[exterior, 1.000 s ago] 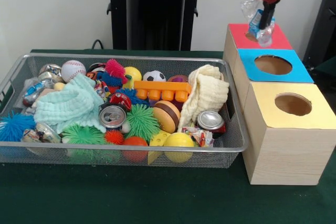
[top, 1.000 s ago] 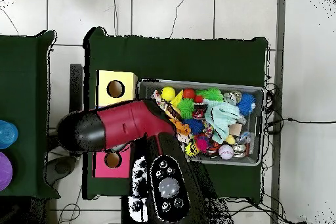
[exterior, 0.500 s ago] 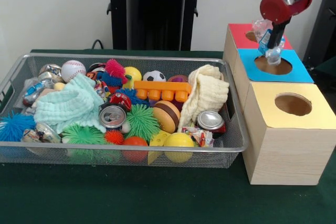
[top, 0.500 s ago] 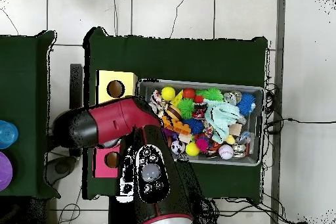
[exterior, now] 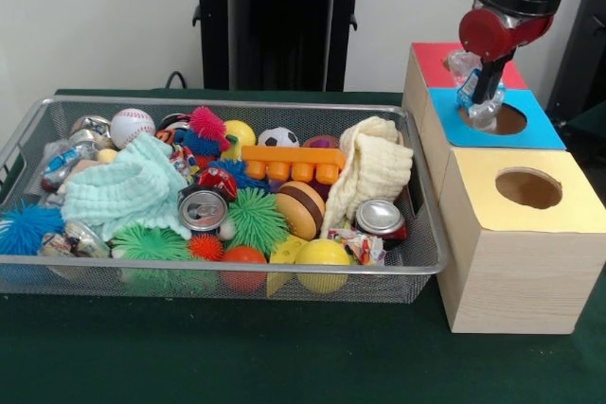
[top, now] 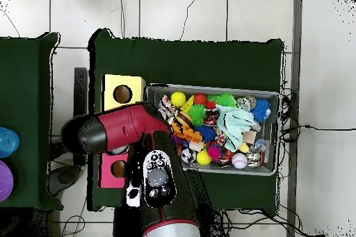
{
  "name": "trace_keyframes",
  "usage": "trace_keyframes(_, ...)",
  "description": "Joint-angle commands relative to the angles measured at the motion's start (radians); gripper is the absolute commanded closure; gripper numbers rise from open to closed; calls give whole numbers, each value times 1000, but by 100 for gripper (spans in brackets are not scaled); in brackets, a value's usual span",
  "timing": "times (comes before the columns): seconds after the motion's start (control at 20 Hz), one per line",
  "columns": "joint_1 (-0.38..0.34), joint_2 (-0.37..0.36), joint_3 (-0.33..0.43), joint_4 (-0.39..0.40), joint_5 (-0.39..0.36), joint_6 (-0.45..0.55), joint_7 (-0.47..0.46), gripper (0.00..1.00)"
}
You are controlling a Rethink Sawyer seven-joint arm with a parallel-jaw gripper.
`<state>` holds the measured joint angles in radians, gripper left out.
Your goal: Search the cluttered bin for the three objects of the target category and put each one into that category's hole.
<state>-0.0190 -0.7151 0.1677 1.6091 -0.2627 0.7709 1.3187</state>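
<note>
Front view: the gripper [exterior: 481,92] hangs at about 2 o'clock, its dark fingers pinched on a crumpled clear plastic bottle [exterior: 471,92] with a blue label. The bottle's lower end sits at the round hole in the blue-topped box [exterior: 535,130]. This box is the middle one of a row of three plain wooden cubes. The red-topped box [exterior: 431,63] lies beyond it toward 12 o'clock and the yellow-topped box [exterior: 507,234] nearer, toward 5 o'clock, with its own round hole open.

At 9 o'clock from the boxes stands the wire mesh bin [exterior: 417,262], shallow and rectangular, heaped with clutter. A folded mint towel [exterior: 128,191] with a nubbly weave lies at its left. A cream knitted cloth [exterior: 374,172] is draped at the right. Two dented aluminium cans show: one [exterior: 203,209] in the middle with its top facing up, the other [exterior: 380,219] beside the cream cloth. Spiky rubber balls in green [exterior: 256,219], blue and pink, a stitched baseball [exterior: 131,126], a smooth yellow ball [exterior: 322,254] and an orange studded block [exterior: 292,164] fill the rest.

Overhead view: the red arm [top: 125,128] covers the middle box at 9 o'clock, so the gripper and bottle are hidden. The yellow box top [top: 124,93] and part of the red one [top: 115,170] show. The bin [top: 273,96] lies toward 3 o'clock on the dark green table cover [top: 188,60].
</note>
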Motion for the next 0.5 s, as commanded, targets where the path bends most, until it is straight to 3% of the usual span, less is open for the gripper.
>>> trace_keyframes(0.05, 0, 59, -34, -49, 34, -62, 264, 100)
trace_keyframes(0.5, 32, 64, -50, -56, 80, -63, 298, 100)
